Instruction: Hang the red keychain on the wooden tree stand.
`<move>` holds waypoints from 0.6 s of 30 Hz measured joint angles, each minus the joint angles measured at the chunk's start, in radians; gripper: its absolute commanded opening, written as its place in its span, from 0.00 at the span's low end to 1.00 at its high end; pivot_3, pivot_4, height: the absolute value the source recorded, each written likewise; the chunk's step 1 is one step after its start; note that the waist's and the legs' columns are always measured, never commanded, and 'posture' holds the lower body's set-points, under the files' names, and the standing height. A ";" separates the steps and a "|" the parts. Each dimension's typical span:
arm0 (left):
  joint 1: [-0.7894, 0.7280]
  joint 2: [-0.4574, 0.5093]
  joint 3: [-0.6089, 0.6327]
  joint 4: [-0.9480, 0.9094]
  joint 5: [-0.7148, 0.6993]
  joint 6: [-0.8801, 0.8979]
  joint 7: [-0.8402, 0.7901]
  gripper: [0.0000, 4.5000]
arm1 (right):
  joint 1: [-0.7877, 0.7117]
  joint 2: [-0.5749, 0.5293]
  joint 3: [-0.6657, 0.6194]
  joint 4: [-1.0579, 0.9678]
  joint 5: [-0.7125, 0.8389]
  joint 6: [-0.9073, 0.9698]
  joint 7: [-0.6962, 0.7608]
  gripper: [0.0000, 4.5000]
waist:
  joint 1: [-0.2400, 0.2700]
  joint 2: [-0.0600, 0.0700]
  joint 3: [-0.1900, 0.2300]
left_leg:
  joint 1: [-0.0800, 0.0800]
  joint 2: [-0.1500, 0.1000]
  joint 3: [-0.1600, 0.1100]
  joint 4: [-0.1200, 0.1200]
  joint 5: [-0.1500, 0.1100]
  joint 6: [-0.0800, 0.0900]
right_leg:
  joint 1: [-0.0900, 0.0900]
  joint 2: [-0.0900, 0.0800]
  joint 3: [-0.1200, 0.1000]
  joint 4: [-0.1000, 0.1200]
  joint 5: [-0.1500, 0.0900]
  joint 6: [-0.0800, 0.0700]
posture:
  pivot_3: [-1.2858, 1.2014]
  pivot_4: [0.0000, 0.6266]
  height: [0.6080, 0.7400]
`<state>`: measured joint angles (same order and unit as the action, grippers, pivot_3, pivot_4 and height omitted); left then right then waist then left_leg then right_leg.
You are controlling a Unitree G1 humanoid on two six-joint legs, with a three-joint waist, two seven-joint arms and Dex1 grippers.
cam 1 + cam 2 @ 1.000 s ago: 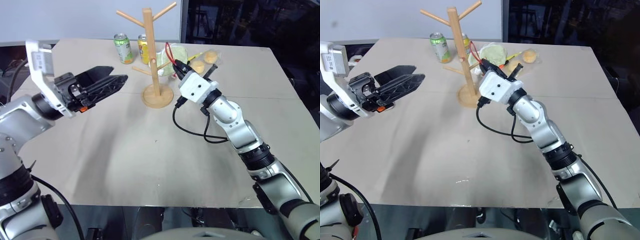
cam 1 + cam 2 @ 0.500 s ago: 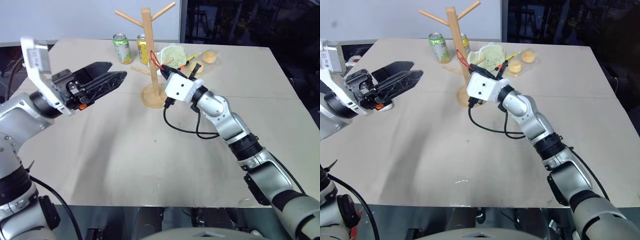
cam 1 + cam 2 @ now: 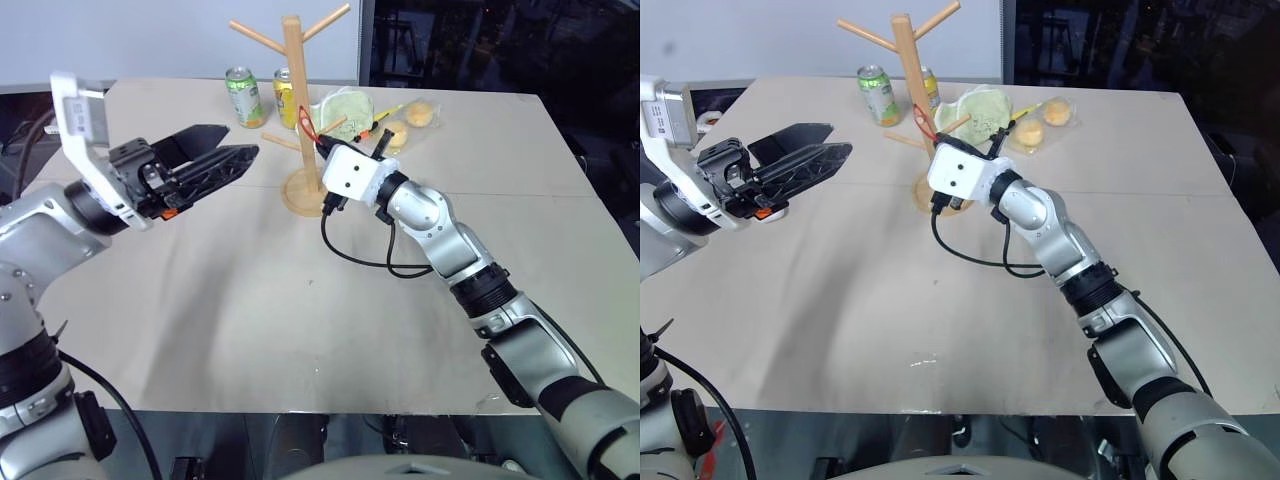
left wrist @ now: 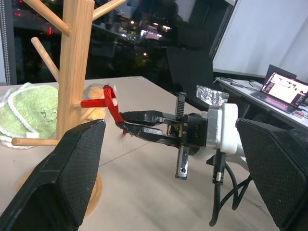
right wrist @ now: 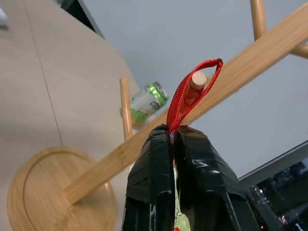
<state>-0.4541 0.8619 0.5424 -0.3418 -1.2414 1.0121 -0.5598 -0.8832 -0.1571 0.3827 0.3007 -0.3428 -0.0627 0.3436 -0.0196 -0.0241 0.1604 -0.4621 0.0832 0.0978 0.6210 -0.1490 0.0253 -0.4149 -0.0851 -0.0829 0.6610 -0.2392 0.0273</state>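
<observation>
The wooden tree stand [image 3: 294, 95] rises from its round base [image 3: 303, 196] at the back middle of the table. My right gripper [image 3: 322, 146] reaches in beside the pole, shut on the lower end of the red keychain [image 3: 306, 118]. In the right wrist view the red cord loop [image 5: 178, 98] circles the tip of a lower peg [image 5: 197, 80], just above my closed fingers [image 5: 159, 159]. The left wrist view shows the same loop [image 4: 111, 103] draped on that peg. The key is hidden between the fingers. My left gripper [image 3: 240, 142] hovers open left of the stand, holding nothing.
A green can [image 3: 245, 97] and a yellow can [image 3: 285, 96] stand behind the stand. A green cloth [image 3: 347, 104] and wrapped buns [image 3: 420, 113] lie to its right. A black cable [image 3: 360, 258] loops from my right wrist back to the forearm.
My right gripper has moved left and down with the keychain, bringing the loop up to the stand's lower peg. The left arm has stayed put.
</observation>
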 measured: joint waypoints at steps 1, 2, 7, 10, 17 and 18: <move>-0.001 0.000 -0.003 0.000 0.000 -0.001 0.001 1.00 | -0.002 0.001 0.000 0.005 -0.001 0.011 0.003 0.01 | 0.000 0.000 0.000 | 0.000 0.000 0.000 0.000 0.000 0.000 | 0.000 0.000 0.000 0.000 0.000 0.000 | 0.52 0.24 1.00; -0.001 0.000 -0.003 0.000 0.000 -0.003 0.001 1.00 | -0.004 0.001 0.000 0.011 -0.001 0.019 0.005 0.01 | 0.000 0.000 0.000 | 0.000 0.000 0.000 0.000 0.000 0.000 | 0.000 0.000 0.000 0.000 0.000 0.000 | 0.52 0.24 1.00; -0.004 0.000 -0.004 0.001 0.000 -0.015 0.002 1.00 | -0.019 0.002 -0.004 0.015 0.000 0.042 0.021 0.01 | 0.000 0.000 0.000 | 0.000 0.000 0.000 -0.001 0.000 0.000 | 0.000 0.000 0.000 0.000 0.000 0.000 | 0.52 0.24 1.00; -0.006 0.005 -0.007 0.005 0.001 -0.017 0.001 1.00 | -0.018 0.001 -0.005 0.014 0.007 0.054 0.034 0.25 | 0.000 0.000 0.000 | 0.000 0.000 0.000 -0.001 0.000 0.000 | 0.000 0.000 0.000 0.000 0.000 0.000 | 0.52 0.24 1.00; -0.013 0.013 -0.022 0.017 0.004 -0.023 -0.003 1.00 | 0.059 -0.033 -0.008 -0.066 0.039 0.070 0.095 0.96 | 0.002 0.000 0.000 | 0.000 0.000 0.000 -0.001 0.000 0.000 | 0.000 0.000 0.000 0.000 0.000 0.000 | 0.52 0.24 1.00; -0.013 0.013 -0.024 0.019 0.004 -0.024 -0.003 1.00 | 0.072 -0.039 -0.009 -0.073 0.042 0.076 0.104 0.98 | 0.002 0.000 0.000 | 0.000 0.000 0.000 -0.001 0.000 0.000 | 0.000 0.000 0.000 0.000 0.000 0.000 | 0.52 0.24 1.00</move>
<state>-0.4672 0.8751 0.5187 -0.3226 -1.2372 0.9883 -0.5631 -0.8115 -0.1964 0.3741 0.2278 -0.3011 0.0138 0.4474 -0.0178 -0.0241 0.1604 -0.4621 0.0831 0.0981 0.6197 -0.1489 0.0250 -0.4151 -0.0852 -0.0830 0.6605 -0.2393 0.0273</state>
